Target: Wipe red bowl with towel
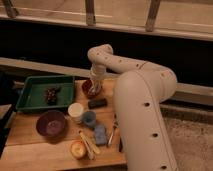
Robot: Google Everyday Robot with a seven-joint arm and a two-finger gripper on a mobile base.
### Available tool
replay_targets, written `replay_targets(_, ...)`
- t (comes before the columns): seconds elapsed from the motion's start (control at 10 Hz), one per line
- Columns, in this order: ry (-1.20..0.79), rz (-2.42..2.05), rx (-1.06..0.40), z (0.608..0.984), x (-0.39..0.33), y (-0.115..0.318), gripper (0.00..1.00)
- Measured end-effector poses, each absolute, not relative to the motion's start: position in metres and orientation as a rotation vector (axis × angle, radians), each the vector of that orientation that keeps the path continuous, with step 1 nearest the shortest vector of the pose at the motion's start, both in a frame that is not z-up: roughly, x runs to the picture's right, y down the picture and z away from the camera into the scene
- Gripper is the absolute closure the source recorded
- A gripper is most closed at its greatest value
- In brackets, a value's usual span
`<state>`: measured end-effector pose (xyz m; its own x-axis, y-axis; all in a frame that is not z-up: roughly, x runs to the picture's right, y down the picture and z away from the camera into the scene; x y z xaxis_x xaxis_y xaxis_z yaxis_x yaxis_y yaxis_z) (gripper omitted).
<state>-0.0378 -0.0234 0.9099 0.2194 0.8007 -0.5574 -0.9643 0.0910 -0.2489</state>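
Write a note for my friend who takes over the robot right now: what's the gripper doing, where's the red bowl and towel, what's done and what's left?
Gripper: shut, pointing down over the red bowl at the back of the wooden table, right of the green tray.
Towel: cannot make it out; if held, the gripper and bowl hide it.
Other things: purple bowl front left, white cup and blue cup mid-table.
Done: gripper has reached the bowl.
Left: wipe the inside, then lift out. How much is wiped cannot be told.

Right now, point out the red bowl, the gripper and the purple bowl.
red bowl (88,90), camera view, left rim.
gripper (94,86), camera view, shut fingertips over the red bowl.
purple bowl (50,124), camera view, dark inside.
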Motion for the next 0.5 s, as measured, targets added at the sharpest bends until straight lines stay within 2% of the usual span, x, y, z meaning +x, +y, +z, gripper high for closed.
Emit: replay_targets(0.5, 0.255, 1.284, -0.731, 0.922, -0.112, -0.027, 1.00)
